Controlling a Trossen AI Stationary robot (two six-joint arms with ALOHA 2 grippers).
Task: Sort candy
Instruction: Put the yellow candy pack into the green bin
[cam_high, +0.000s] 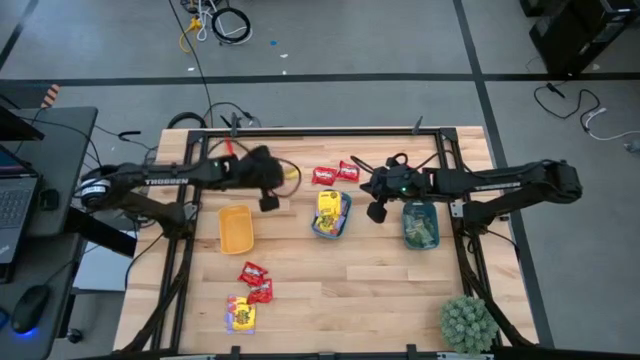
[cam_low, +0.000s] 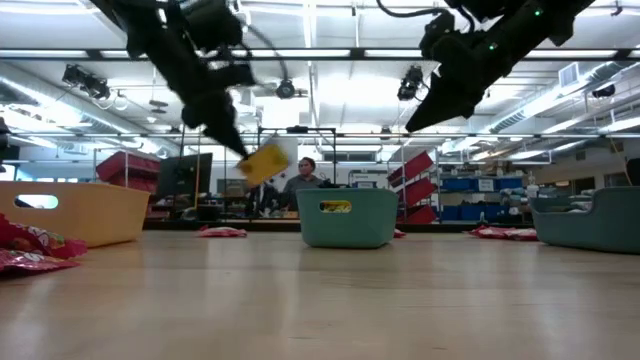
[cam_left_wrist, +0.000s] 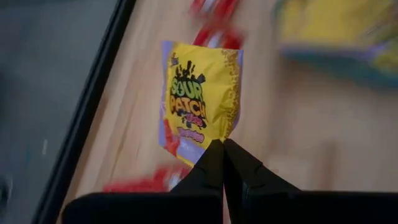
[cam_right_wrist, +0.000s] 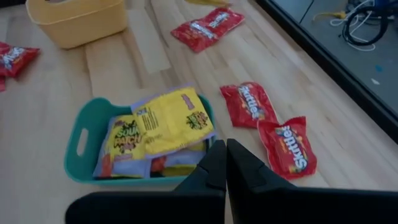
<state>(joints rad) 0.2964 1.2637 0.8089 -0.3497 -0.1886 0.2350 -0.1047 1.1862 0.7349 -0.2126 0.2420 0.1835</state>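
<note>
- Left gripper (cam_left_wrist: 222, 146) pinches one corner of a yellow candy packet (cam_left_wrist: 199, 102), lifted above the table's far-left part.
- Thin corner grip: a swing could shake it loose short of the middle teal tray (cam_high: 331, 215).
- Right gripper (cam_right_wrist: 225, 149), fingers together and empty, hovers just beside that tray.

Worktop (cam_high: 330, 280): pale wood planks, smooth, matt, visible grain. Red packets (cam_right_wrist: 291, 144): glossy crinkled film with highlights. Yellow packet (cam_left_wrist: 199, 99): film wrapper, soft sheen, printed. Teal tray (cam_right_wrist: 81, 155) and yellow tray (cam_high: 236, 229): smooth matt plastic. Fingers (cam_left_wrist: 211, 169): black, matt, hard-looking. Frame rail (cam_high: 320, 131) along the worktop edge: dark metal. Plant (cam_high: 468, 322): spiky, dull green.
</note>
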